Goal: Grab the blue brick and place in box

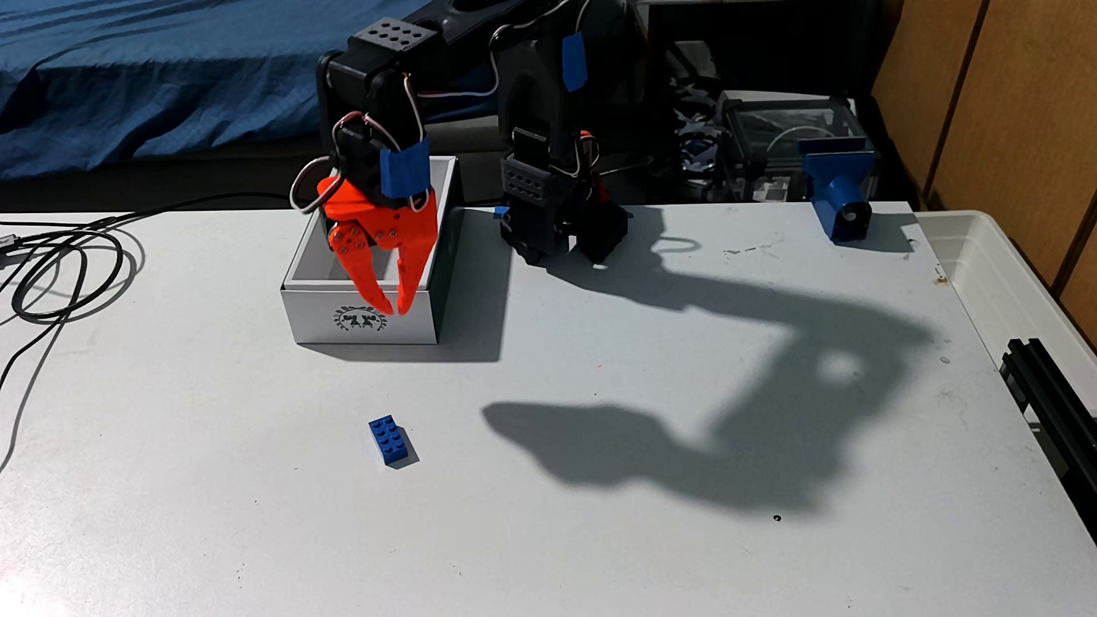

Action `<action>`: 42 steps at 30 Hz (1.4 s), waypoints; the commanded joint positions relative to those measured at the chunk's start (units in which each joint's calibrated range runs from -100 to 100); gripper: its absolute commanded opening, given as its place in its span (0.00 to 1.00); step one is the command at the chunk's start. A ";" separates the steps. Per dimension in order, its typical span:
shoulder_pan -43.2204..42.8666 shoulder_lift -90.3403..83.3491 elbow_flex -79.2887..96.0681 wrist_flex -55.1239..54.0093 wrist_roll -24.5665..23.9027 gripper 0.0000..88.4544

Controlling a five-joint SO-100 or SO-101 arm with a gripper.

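The blue brick (389,440), glossy plastic with a 2x4 grid of round studs, lies flat on the matte white table (593,534), in front of the box (362,320) and well apart from it. The box is thin white cardboard with a dark wreath emblem. The orange printed gripper (396,308) hangs above the box's front wall, its tapered fingertips nearly meeting, holding nothing. Behind the box lies rumpled blue fabric (148,77).
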 commanded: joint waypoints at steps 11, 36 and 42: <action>-5.17 15.94 -19.56 2.66 -1.23 0.01; -0.79 16.62 -13.79 -1.31 2.50 0.20; 0.99 16.62 -13.97 -4.32 2.40 0.20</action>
